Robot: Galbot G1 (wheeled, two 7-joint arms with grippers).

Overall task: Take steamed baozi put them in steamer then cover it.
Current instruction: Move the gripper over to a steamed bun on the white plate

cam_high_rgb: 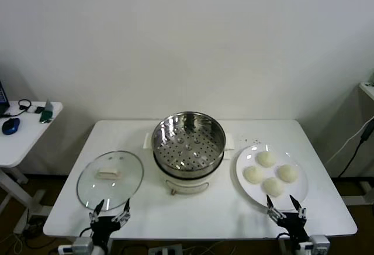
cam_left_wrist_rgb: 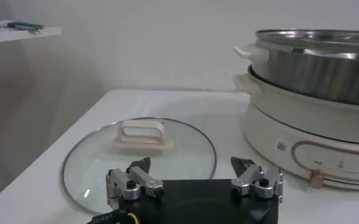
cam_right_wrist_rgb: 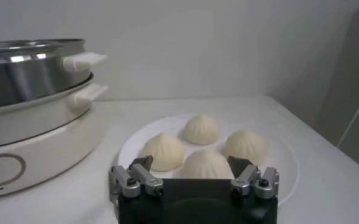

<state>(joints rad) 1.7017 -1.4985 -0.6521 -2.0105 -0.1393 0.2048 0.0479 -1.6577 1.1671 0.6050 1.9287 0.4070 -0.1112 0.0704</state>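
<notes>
The steamer stands uncovered at the table's middle, a steel pot with a perforated tray on a cream base. Several baozi lie on a white plate to its right. The cover, clear glass with a cream handle, lies flat to its left. My left gripper hangs open at the front edge, just short of the cover. My right gripper is open at the front edge by the plate, with the nearest baozi just beyond its empty jaws.
The white table has bare room in front of the steamer. A small side table with a mouse and a looped black cable stands at far left. A black cable hangs at the right. A wall runs close behind.
</notes>
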